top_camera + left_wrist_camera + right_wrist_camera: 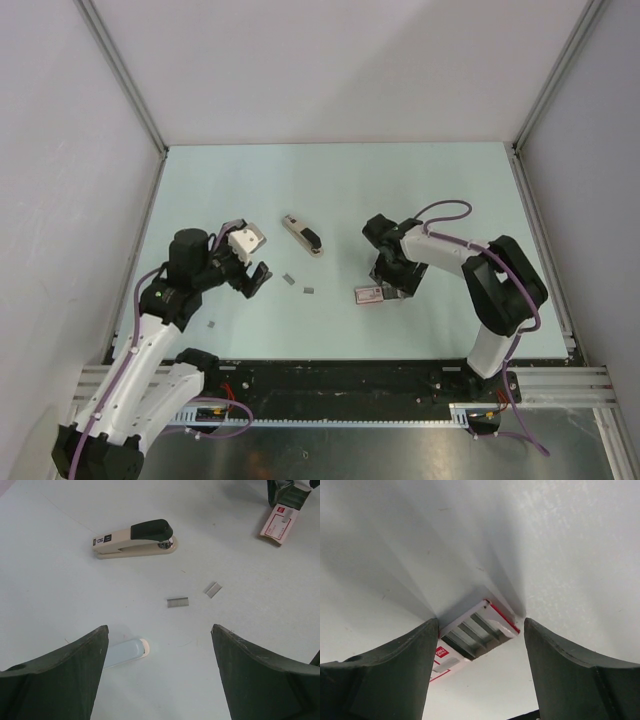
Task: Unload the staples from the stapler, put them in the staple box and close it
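Note:
The stapler (302, 236) lies closed on the table between the arms; in the left wrist view the stapler (134, 539) has a beige body and a black top. Two short silvery staple strips (288, 280) (308, 290) lie loose just near of it and also show in the left wrist view (177, 602) (212, 589). My left gripper (252, 262) (156, 630) is open and empty, above the table left of the strips. My right gripper (390, 285) (481, 622) is open, its fingers either side of the open end of a pinkish-red and white box (502, 620).
The box (370, 294) (278, 524) lies flat near my right gripper, with rows of staple strips (470, 637) inside. A tiny grey bit (210, 323) lies by the left arm. A pale oblong object lies on the table under my left gripper. Enclosure walls stand left, right and behind.

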You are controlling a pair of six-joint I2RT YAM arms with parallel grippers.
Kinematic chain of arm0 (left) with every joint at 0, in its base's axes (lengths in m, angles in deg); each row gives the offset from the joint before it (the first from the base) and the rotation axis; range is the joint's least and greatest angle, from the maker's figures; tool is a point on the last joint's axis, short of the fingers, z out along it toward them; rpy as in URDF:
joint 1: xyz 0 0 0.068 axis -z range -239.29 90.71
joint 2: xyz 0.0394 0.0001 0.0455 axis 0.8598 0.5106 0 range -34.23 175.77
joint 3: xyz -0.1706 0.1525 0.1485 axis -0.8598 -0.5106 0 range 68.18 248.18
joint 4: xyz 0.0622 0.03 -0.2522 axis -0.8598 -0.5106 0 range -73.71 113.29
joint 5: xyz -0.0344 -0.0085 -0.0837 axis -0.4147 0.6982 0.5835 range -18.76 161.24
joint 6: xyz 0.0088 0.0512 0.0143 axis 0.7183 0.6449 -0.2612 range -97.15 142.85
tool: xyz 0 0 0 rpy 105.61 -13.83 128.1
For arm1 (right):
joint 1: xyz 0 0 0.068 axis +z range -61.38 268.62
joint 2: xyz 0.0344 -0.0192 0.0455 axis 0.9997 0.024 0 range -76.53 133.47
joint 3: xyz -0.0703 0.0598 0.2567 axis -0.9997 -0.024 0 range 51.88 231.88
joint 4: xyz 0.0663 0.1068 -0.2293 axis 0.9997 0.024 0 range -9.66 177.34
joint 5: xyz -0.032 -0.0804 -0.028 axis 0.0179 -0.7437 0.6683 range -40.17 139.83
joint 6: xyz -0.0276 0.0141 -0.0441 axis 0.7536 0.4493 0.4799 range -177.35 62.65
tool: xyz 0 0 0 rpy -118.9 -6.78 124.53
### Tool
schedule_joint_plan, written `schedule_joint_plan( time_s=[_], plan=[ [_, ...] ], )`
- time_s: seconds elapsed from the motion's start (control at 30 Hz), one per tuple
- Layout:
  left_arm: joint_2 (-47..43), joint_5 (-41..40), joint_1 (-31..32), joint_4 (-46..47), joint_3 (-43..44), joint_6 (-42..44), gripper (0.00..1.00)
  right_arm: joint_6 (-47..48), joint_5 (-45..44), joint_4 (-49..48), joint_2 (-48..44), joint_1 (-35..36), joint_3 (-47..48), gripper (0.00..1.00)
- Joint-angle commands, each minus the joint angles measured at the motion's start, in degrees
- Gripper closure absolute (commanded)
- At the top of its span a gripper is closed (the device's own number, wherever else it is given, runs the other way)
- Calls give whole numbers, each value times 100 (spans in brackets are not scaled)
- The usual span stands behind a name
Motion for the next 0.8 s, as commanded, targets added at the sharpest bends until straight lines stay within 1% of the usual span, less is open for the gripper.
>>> schedule_joint_plan(
  time_s=[0.0, 0.4, 0.6, 0.77],
  plan=[
    [-129, 104, -45, 32, -46, 128, 11, -233, -23, 120, 126, 173, 122, 26],
    [-92, 105, -40, 30, 7, 117, 11, -311, 253, -163, 114, 419, 131, 31],
    [-106, 113, -47, 27, -29, 128, 11, 53, 75, 110, -221, 285, 131, 27],
    [-82, 107, -48, 24, -10, 131, 11, 584, 62, 2, -590, 38, 127, 23]
  ],
)
